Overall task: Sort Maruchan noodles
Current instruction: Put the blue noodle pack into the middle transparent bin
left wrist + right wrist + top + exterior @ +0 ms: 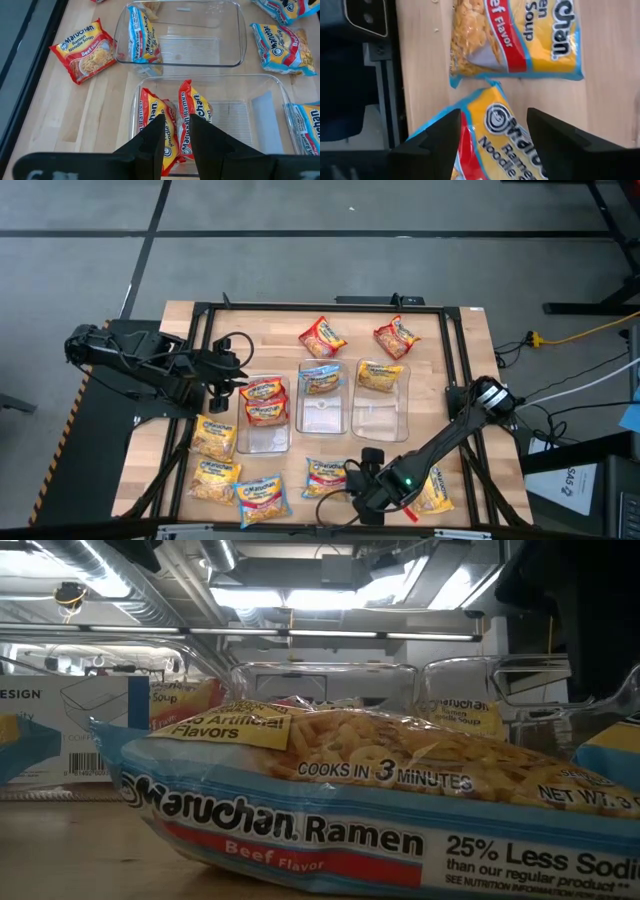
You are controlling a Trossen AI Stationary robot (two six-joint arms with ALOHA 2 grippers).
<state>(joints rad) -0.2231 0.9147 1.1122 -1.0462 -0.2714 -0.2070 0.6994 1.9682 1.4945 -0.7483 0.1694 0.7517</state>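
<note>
Three clear bins stand side by side mid-table. The left bin point(262, 438) holds red Maruchan noodles point(172, 120), the middle bin point(322, 418) a blue packet point(320, 379) and the right bin point(380, 420) a yellow one point(379, 375). My left gripper point(238, 377) point(177, 122) hangs over the left bin's far end, open by a narrow gap, with nothing in it. My right gripper point(352, 480) point(493, 117) is open near the table's front edge. Its fingers stand on either side of a blue-edged packet point(500, 140) point(325, 477) that lies flat on the table.
Loose packets lie flat on the wood: two red ones point(322, 335) point(396, 337) at the far side, two yellow ones point(215, 435) point(215, 478) and a blue one point(262, 498) at the near left, and one point(432, 495) beside my right arm. A black frame point(452, 350) borders the table.
</note>
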